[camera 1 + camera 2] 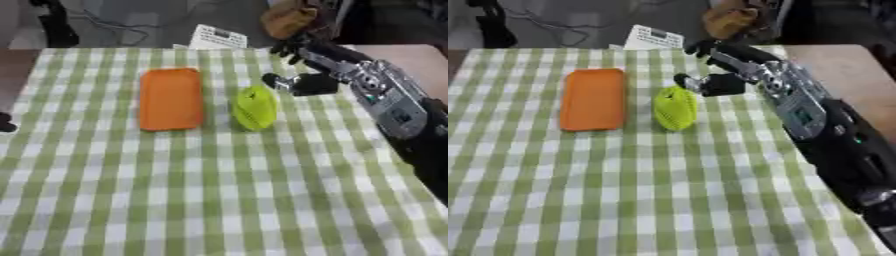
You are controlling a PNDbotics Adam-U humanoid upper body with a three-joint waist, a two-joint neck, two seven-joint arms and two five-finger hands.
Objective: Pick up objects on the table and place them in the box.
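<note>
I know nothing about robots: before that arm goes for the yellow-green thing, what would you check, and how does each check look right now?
1. Right hand near the yellow-green object: ok, just beyond it on its right side.
2. Fingers ready to grasp: ok, spread, holding nothing.
3. Object free of neighbours: ok, a gap separates it from the orange tray.
4. Checked tablecloth flat under the object: ok.
5. Box to drop it in: cannot tell; the orange tray may be it.
6. Left hand out of the way: cannot tell, not visible.

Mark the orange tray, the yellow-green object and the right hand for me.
orange tray (171, 99): left eye view, flat middle.
yellow-green object (255, 108): left eye view, its middle.
right hand (726, 82): right eye view, black palm.
</note>
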